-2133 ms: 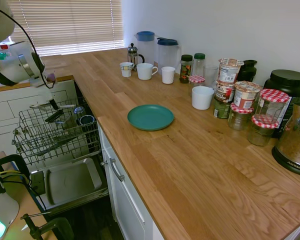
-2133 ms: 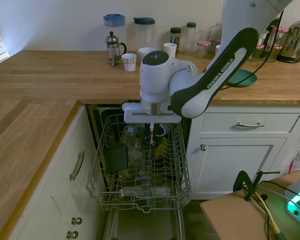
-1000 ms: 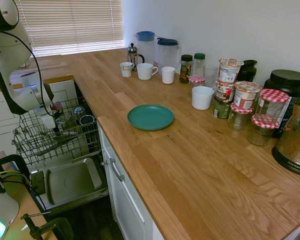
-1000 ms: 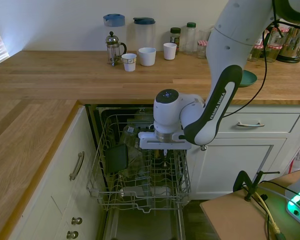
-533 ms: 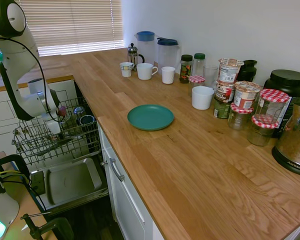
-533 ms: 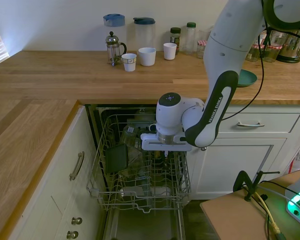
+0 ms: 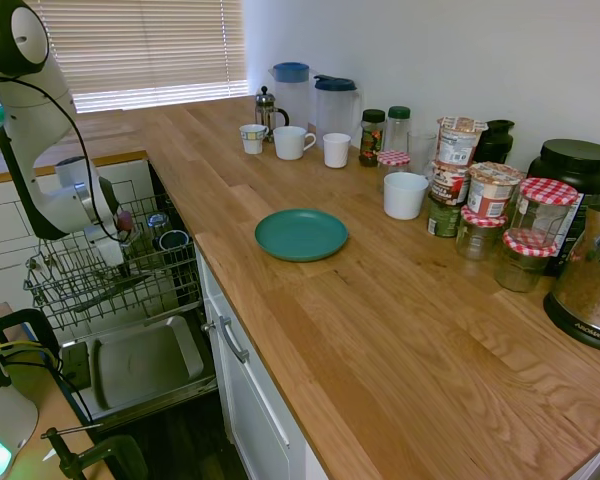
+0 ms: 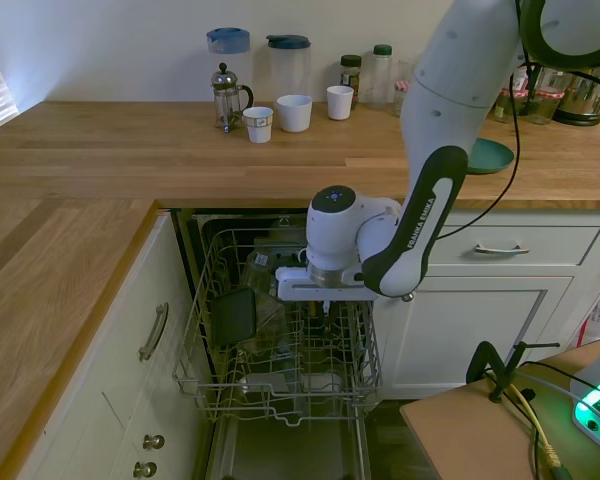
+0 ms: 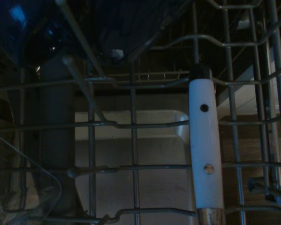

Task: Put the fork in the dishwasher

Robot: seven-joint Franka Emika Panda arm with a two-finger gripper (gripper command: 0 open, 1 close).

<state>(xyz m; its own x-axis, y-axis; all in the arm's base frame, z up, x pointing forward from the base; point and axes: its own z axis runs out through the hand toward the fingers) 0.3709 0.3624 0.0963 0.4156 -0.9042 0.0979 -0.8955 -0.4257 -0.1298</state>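
Wooden plank worktops (image 7: 380, 300) with a warm grain run round a kitchen corner above white cabinets, and between the cabinets the dishwasher (image 8: 280, 370) stands open, its grey wire rack (image 7: 110, 275) pulled out over the flat grey metal door panel (image 7: 145, 360). A round teal plate (image 7: 301, 234) lies on the counter; behind it are 4 white cups (image 7: 292, 142), 2 blue-lidded jugs (image 7: 335, 105) and a row of jars with checked lids (image 7: 540, 215).

The gripper (image 8: 326, 308) hangs low over the right part of the rack. Compared with 0.5 s ago the wrist has shifted very slightly, staying at the same height above the wires.

From both outside cameras the fingers are small and dark against the rack, so how far apart they stand cannot be told. The fork (image 9: 205, 154) appears only in the wrist view: a smooth pale handle with 2 rivets and a metal neck, lying against the wires, its tines out of sight. A dark blue curved vessel (image 9: 61, 28) beside it is blurred.
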